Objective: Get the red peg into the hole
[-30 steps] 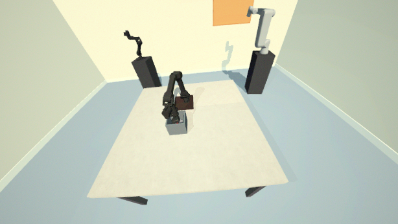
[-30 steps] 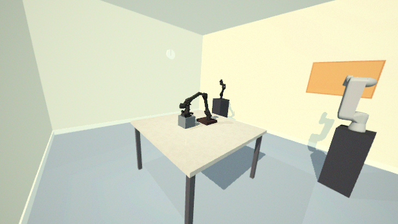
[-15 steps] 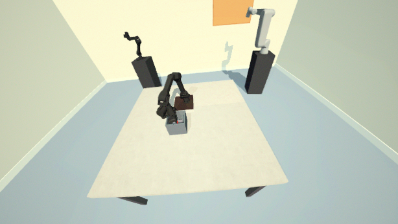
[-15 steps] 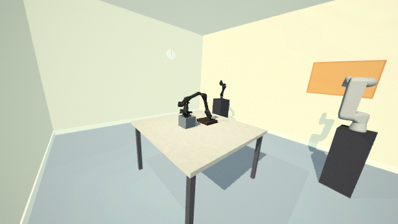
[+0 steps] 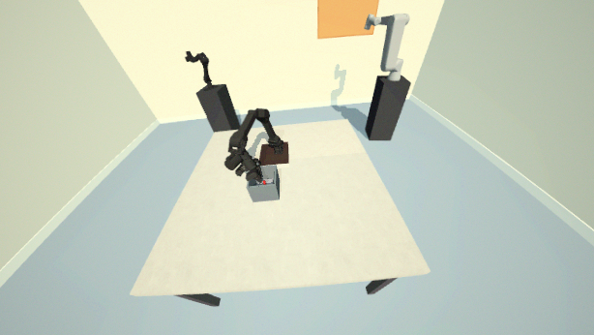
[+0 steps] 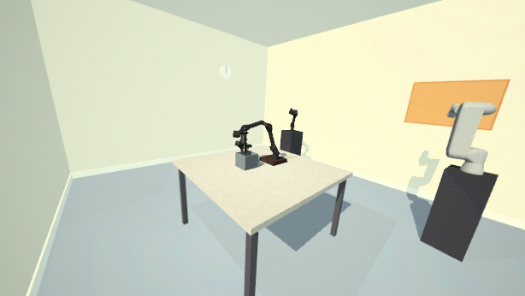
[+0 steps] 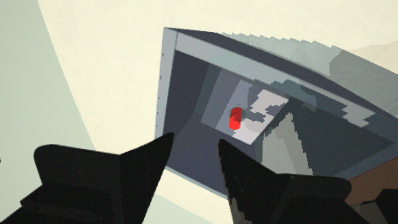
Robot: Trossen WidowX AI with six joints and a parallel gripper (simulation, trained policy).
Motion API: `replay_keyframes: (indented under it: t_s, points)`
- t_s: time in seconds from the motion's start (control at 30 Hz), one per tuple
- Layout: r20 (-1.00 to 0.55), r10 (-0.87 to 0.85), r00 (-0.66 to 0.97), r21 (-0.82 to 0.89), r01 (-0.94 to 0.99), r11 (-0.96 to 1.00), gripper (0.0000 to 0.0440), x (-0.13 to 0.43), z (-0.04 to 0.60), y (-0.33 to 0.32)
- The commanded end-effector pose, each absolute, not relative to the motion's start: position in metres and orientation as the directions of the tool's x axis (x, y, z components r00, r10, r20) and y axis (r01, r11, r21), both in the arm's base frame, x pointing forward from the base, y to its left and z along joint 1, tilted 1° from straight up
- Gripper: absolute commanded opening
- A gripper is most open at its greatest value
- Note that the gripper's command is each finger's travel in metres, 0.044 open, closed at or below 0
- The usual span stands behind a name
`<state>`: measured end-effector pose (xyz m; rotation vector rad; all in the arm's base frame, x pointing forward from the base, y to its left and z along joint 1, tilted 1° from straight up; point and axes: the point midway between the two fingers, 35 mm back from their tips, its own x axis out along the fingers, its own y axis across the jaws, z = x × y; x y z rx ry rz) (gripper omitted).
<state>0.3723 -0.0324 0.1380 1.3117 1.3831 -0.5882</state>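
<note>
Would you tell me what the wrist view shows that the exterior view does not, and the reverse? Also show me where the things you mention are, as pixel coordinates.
Only wrist: the red peg (image 7: 235, 119) standing at the hole in the plate (image 7: 260, 127) inside the box.
Only exterior: the wall clock (image 6: 226, 72) and orange panel (image 6: 445, 103).
Both: the open box (image 6: 246, 161) (image 7: 170, 75) and gripper (image 6: 244, 150) (image 7: 196, 140).

The lower end of the red peg (image 5: 264, 182) (image 7: 235, 119) was hidden in the wrist view; the peg was tiny from the top and hidden in the exterior view.

1 peg (image 7: 235, 118), 1 box (image 5: 264, 194) (image 6: 246, 162) (image 7: 187, 112), 3 arms.
</note>
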Motion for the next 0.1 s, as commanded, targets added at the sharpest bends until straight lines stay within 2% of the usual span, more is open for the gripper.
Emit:
replay_keyframes:
  t_s: [0.0,0.07]
  points:
    - [-0.894,0.397,0.208,0.329,0.906,0.266,0.0218,0.3763,0.1409,-0.0342]
    - [-0.891,0.402,0.210,0.334,0.904,0.267,0.0216,0.3782,0.1408,-0.0359]
